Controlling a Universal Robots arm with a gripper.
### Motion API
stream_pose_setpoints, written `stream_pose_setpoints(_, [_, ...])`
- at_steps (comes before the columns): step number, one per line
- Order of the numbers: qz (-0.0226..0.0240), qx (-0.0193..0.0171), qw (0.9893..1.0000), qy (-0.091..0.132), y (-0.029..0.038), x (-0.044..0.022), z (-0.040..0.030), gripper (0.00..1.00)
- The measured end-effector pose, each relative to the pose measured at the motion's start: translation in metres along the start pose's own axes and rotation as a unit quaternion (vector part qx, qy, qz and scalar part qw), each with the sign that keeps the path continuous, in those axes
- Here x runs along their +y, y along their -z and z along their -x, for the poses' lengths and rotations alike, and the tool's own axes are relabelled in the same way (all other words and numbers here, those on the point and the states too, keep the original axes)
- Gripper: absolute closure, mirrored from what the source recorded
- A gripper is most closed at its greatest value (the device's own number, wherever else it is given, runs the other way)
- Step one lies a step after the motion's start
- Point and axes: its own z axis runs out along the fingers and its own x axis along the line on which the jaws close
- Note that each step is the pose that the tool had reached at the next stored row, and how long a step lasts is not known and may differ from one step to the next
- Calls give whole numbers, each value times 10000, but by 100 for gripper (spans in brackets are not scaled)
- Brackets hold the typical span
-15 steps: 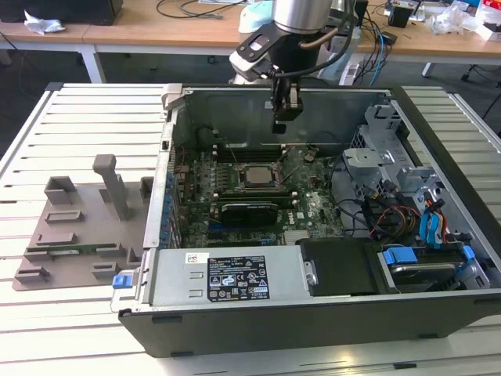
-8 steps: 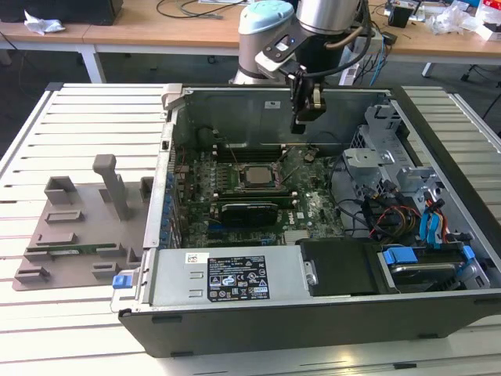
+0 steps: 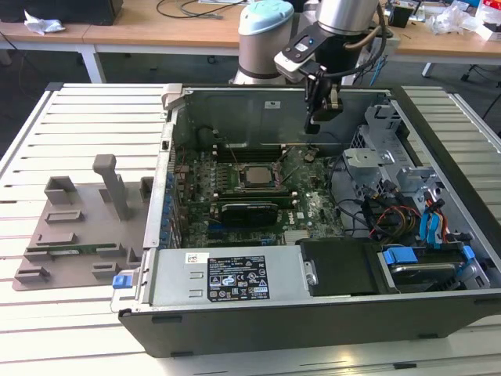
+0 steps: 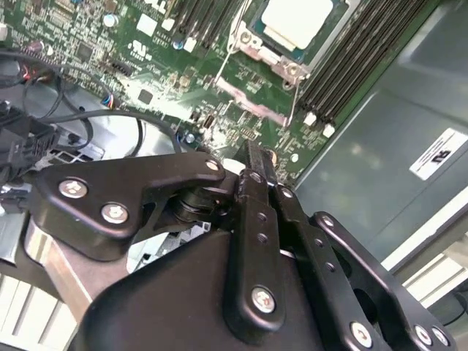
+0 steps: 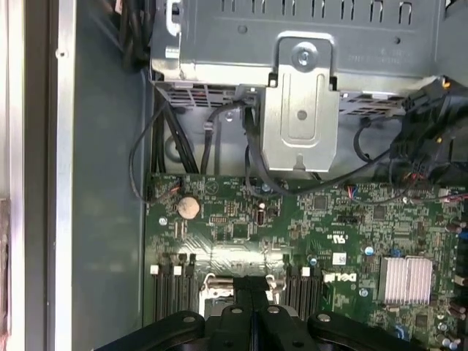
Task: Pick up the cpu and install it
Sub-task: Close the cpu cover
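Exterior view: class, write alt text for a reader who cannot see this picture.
The robot's gripper hangs, jaws shut and empty, over the motherboard of an open computer case, apart from the cpu at the board's middle. A grey tray lies at the exterior view's left.

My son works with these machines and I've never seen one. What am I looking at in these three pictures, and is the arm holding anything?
This is a robot arm with a black gripper at its end, hanging over an open computer case on a white slatted table. The exterior view comes from a camera standing off the arm; both wrist views come from cameras riding on the arm, looking past the gripper at the green circuit board. The cpu, the pale silver square, sits in its socket on that board, apart from the gripper. The gripper is shut, with nothing seen in it. At the exterior view's left lies a grey tray.
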Motion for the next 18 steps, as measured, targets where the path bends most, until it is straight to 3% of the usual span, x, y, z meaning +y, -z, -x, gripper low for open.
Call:
stream_pose_setpoints(5, [0, -1, 10000, 0, 4, 106, 4, 89])
stream_pose_setpoints(12, [0, -1, 10000, 0, 10, 294, 10, 89])
stream_pose_setpoints(13, [0, -1, 10000, 0, 11, 349, 12, 89])
stream_pose_setpoints(18, [0, -1, 10000, -1, -24, 362, 11, 89])
